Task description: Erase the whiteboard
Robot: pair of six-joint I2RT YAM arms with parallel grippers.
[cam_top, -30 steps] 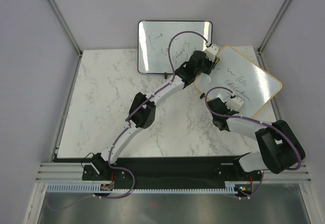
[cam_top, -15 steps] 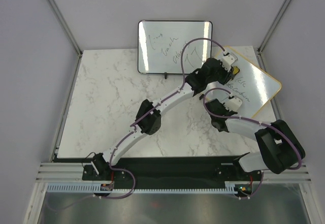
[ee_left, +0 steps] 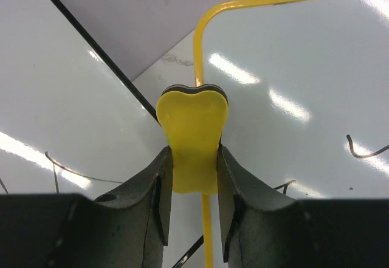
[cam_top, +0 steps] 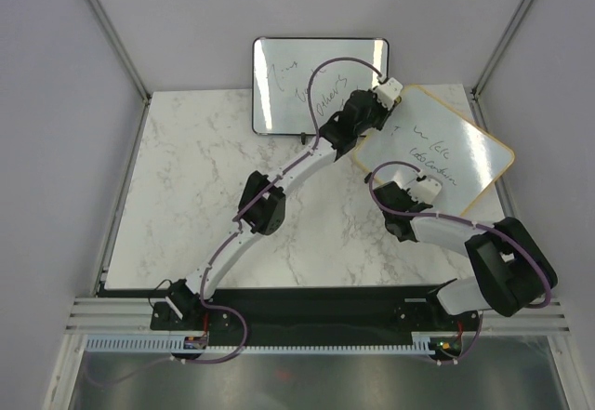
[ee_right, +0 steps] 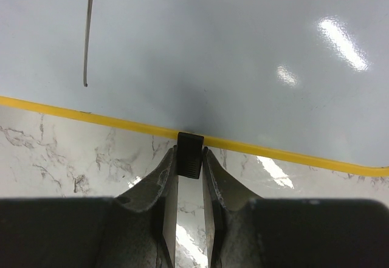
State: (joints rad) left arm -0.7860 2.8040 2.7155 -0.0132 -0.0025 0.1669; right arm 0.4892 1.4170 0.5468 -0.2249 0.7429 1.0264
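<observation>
We see the whiteboard (cam_top: 465, 145) set askew at the right rear of the marble worktop (cam_top: 204, 178), the left tool (ee_left: 193, 152) pinching a yellow eraser (ee_left: 192, 113) at its rounded corner nearest the black-framed board (cam_top: 279, 85), the right tool (ee_right: 188, 154) pressed together on a small black foot (ee_right: 189, 141) at its near edge

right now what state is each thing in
whiteboard: lying askew, writing on it, not wiped clean
black board: at the back, written on
eraser: clamped between the left fingers, at the whiteboard's corner
left fingers: shut on the eraser
right fingers: shut on the foot
foot: pinched at the whiteboard's edge
</observation>
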